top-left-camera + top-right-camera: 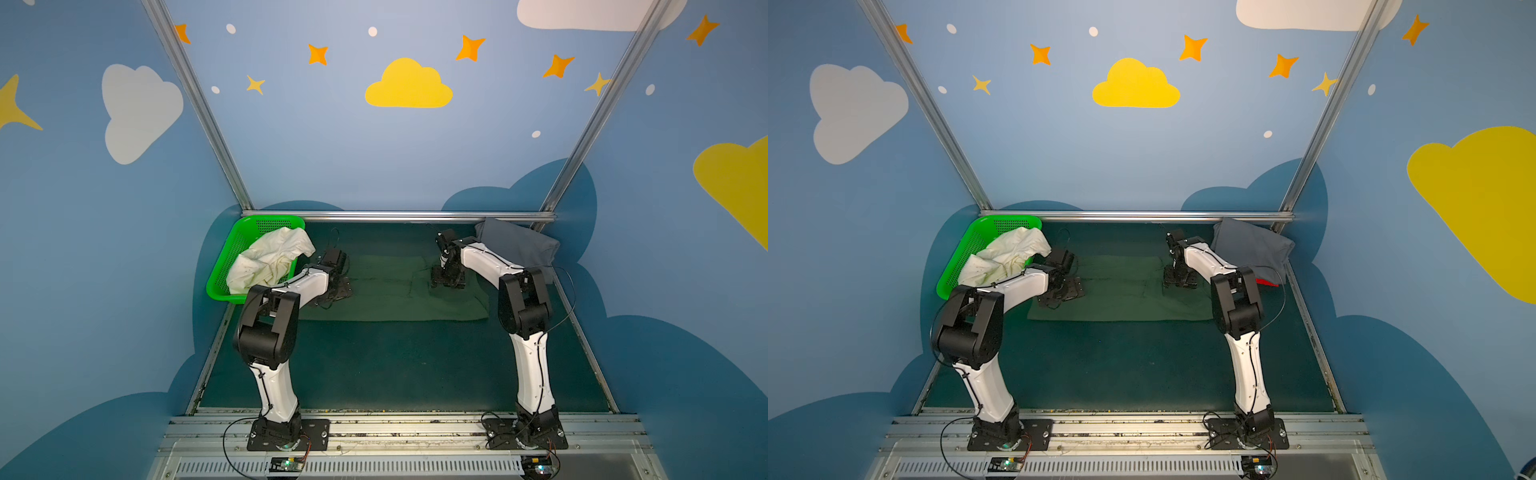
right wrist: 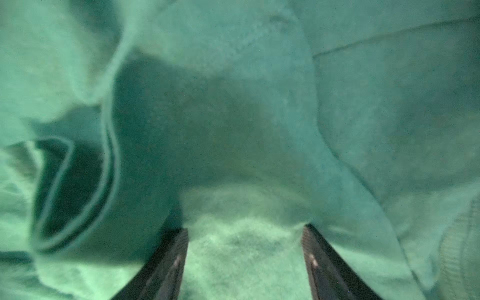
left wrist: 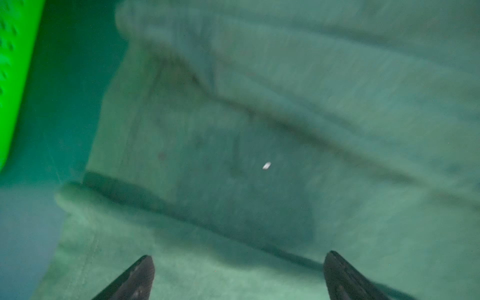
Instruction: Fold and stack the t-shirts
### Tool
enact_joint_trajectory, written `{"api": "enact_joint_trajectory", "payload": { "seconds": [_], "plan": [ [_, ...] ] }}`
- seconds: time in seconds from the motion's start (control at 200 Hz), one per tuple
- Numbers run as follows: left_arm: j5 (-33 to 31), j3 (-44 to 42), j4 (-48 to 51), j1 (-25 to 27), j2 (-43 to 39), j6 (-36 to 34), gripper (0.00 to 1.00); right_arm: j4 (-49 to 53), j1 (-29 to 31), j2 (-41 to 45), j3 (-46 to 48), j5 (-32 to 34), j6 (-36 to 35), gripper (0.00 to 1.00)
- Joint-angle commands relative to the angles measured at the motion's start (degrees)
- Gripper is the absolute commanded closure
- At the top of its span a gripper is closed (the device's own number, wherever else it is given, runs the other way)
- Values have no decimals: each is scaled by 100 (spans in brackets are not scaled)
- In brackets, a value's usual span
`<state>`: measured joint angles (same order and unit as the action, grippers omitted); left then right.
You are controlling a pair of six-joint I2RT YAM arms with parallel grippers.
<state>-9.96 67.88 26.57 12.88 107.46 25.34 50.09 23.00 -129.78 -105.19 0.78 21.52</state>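
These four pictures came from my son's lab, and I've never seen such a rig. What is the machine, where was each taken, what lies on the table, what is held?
Two robot arms, a left arm and a right arm, stand bolted at the table's near edge. The two wide pictures come from one overhead camera pair; the blurry close-ups come from a camera on each wrist. On the teal mat a dark green t-shirt lies partly folded. A cream-white t-shirt sits crumpled in a green basket, back left; a grey t-shirt lies back right, a red t-shirt peeking out beneath. The left gripper is open over the green shirt. The right gripper has its jaws apart, green cloth bunched between; nothing is lifted.
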Motion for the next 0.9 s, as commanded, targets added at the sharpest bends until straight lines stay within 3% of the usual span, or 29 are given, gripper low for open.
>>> {"api": "enact_joint_trajectory", "payload": {
  "seconds": [0.0,0.23,0.445,0.896],
  "plan": [
    [-23,-180,128,-6,-111,-1,0,167,-64,-331,-229,-109,-94,25],
    [416,-827,-39,5,-226,236,0,525,-86,-819,-1028,-270,-243,19],
    [425,-1434,-121,144,-640,424,0,807,-75,-1120,-1651,-424,-329,12],
    [627,-2311,98,549,-1366,758,0,1355,29,-1469,-2412,-586,-653,12]
  ]
}}
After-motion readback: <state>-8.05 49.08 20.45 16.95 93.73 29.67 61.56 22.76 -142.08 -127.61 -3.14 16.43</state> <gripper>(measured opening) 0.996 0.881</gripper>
